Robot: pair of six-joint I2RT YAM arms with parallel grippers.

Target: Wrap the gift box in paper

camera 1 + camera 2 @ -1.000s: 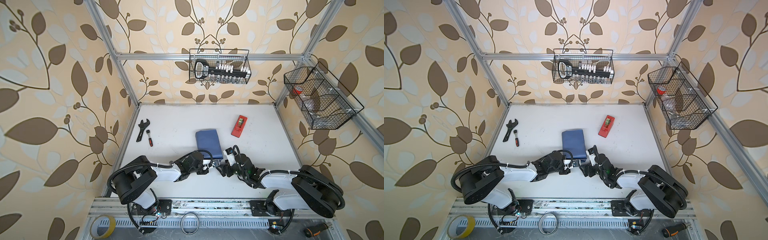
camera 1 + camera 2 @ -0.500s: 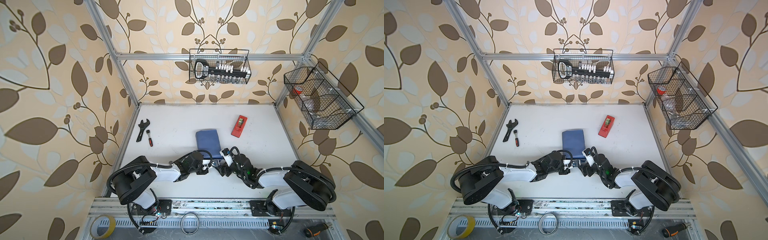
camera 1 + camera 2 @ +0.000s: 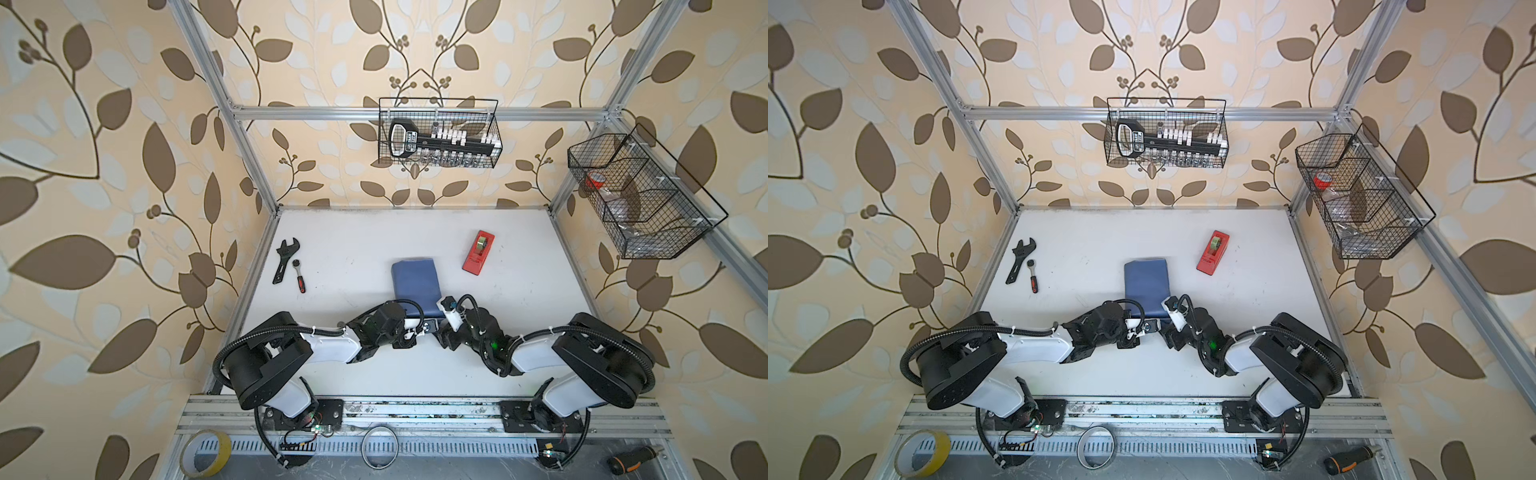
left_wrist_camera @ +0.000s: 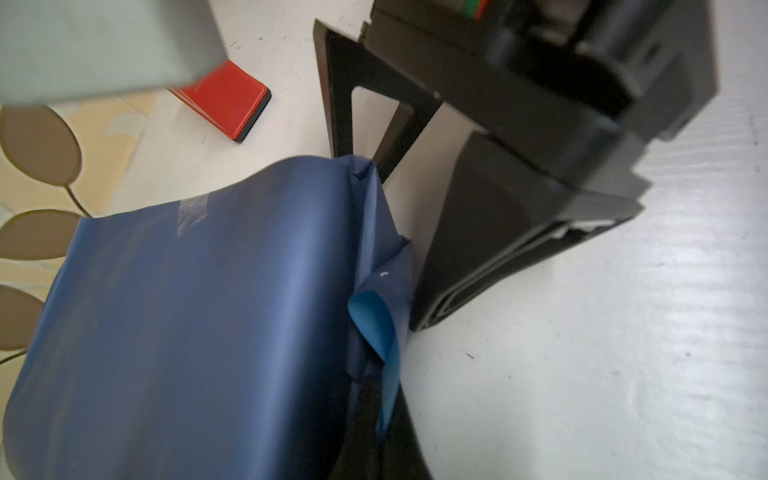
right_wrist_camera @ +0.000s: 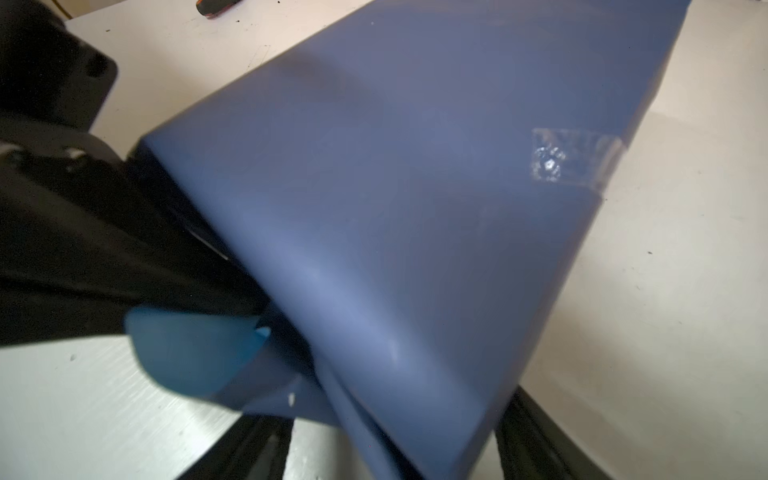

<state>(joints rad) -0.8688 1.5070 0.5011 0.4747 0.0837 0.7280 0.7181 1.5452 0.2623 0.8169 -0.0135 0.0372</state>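
Worktop (image 3: 353,249): white, carrying the wrapped parcel at its middle, with a red tape dispenser (image 3: 478,252) well apart from it on the far right.
Paper (image 3: 415,278): dark face outward, folded round into a flat sleeve, with its seam fixed by one clear tape patch (image 5: 573,158).
Gift box: hidden inside that sleeve and not visible itself.
Step in hand: closing the near end of the parcel, judging by both arms meeting there; the long wrap looks done.
Next move: it calls for the crumpled end paper to be pressed flat against the box end and held while tape is fetched. The paper is thin and may tear or spring back.
Right pincer (image 4: 378,241): the jaws stand wide apart, straddling the near end of the parcel. One finger touches the bunched paper, but a firm grip cannot be told.
Left pincer (image 3: 428,326): fully closed, with its tips at the same end. Whether it pinches paper cannot be told.
Loose flap (image 4: 374,320): curled outward with its light face showing, not yet folded in.
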